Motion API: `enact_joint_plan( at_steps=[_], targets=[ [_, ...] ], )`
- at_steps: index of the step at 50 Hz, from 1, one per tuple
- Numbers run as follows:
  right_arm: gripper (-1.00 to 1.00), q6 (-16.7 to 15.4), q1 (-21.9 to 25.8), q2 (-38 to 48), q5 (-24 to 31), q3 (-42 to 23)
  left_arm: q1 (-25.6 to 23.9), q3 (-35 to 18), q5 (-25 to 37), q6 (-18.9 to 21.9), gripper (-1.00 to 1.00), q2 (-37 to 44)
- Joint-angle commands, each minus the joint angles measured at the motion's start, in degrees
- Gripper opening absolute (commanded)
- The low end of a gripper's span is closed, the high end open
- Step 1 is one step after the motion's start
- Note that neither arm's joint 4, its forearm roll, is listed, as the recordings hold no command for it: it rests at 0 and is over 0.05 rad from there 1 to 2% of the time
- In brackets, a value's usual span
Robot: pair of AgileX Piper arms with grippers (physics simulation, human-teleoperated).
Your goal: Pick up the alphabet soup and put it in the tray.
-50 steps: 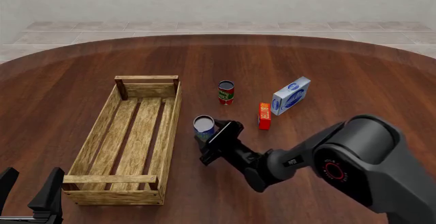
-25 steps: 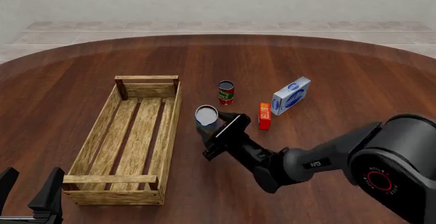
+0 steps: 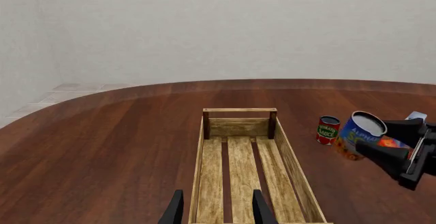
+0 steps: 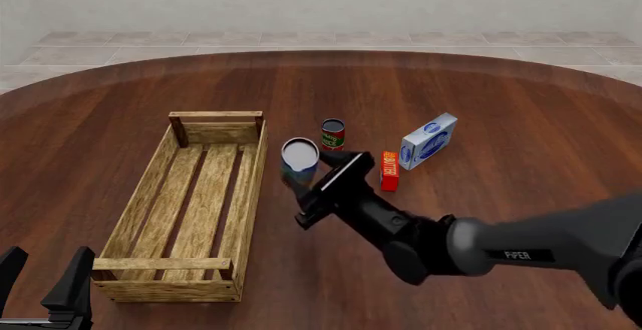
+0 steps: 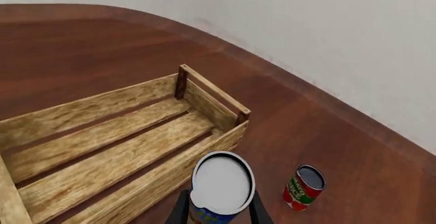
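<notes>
The long rectangular light-wood slatted tray lay on the dark reddish wooden tabletop and held nothing on its three bottom slats. Just beside its right-hand plank side, the small cylindrical alphabet soup can with blue label and pale grey metal top was raised off the tabletop, tilted slightly, and clamped between the fingers of the right end effector; it was not over the tray's interior. In the left wrist view the can showed the letters "ALPH" in pale print above an orange band, with the black fingers pressed to its side. In the right wrist view the can's grey top sat between the two fingers, close to the tray's near plank.

Behind the held can stood a small red-and-green-labelled can, upright, its label reading "TOMATO SAUCE" in the left wrist view. To its right stood a narrow red-orange carton with the writing "BUTTER", and beyond that a blue-and-white box with a round blue emblem, tilted on the tabletop. None of these lay between the can and the tray.

The left end effector rested near the tray's near left corner, its black fingers apart and grasping nothing.
</notes>
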Motion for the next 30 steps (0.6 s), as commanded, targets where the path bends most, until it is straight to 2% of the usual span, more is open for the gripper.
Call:
enact_joint_plan(
  at_steps=[1,15,22,24,27,28,30],
  targets=[
    [-1.0,1.46,1.89,-5.88,2.69,0.61,0.01,0.0,0.0,0.01,1.0,0.0],
    [-1.0,2.17,3.31,-10.09,6.76,-0.52,0.01,0.0,0.0,0.01,1.0,0.03],
    [-1.0,2.93,4.51,-12.16,9.75,-1.92,0.02,0.0,0.01,0.03,1.0,0.06],
    [-1.0,4.08,4.99,-12.79,11.48,-2.82,0.02,0.0,0.01,0.03,1.0,0.07],
    [-1.0,3.8,5.93,-13.9,12.57,-3.26,0.03,0.0,0.01,0.04,1.0,0.08],
    [-1.0,4.89,6.14,-14.12,13.77,-4.01,0.03,0.0,0.01,0.04,1.0,0.08],
    [-1.0,4.55,6.61,-14.51,14.58,-4.62,0.03,0.0,0.01,0.04,1.0,0.09]
  ],
)
